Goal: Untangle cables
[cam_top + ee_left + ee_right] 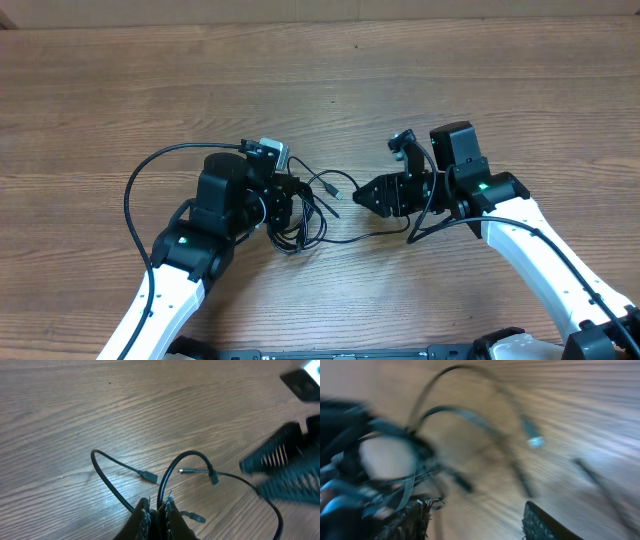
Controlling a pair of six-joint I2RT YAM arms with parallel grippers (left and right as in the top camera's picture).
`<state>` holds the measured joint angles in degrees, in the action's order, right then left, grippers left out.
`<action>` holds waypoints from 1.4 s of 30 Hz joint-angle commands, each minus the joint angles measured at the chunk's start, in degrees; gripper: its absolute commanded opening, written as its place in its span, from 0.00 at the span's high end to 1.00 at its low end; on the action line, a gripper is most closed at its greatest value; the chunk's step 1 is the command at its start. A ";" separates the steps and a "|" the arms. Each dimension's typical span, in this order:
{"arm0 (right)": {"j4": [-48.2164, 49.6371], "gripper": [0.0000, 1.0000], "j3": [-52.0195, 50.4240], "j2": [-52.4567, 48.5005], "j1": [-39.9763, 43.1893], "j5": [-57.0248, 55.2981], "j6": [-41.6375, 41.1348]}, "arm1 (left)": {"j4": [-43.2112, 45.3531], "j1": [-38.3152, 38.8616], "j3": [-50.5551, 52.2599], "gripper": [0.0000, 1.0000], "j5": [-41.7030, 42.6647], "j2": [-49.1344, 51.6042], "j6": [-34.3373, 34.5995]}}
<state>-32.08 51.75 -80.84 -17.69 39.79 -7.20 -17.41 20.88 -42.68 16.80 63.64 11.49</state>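
The cables (308, 212) are thin black cords tangled in loose loops at the table's middle, with small plugs sticking out toward the right. My left gripper (290, 193) is shut on the cables; in the left wrist view its fingers (157, 510) pinch black strands that arch up and away, with plugs (149, 476) lying on the wood. My right gripper (362, 195) is open and empty just right of the tangle, pointing at it. The right wrist view is blurred; its fingers (475, 520) stand wide apart with cable loops (470, 415) ahead.
The wooden table (320, 80) stretches bare behind the arms. The thick black robot cable (135, 190) loops out left of the left arm. The right gripper shows blurred at the right of the left wrist view (285, 470).
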 commanded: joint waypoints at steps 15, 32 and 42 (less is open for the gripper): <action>1.16 0.47 1.70 1.31 -9.60 -0.79 8.79 | 8.02 -0.24 -0.28 0.96 10.10 9.38 15.85; 2.36 0.52 1.46 -1.73 -9.62 -0.79 5.22 | 10.38 -0.31 -0.33 0.96 15.26 8.41 15.56; 2.49 0.53 1.46 -3.21 -9.62 -0.83 4.39 | 10.36 -0.31 -0.35 0.96 16.26 6.45 15.78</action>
<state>-29.98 51.75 -83.33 -27.05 39.13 -2.35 -7.62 20.88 -42.68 30.72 72.10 27.24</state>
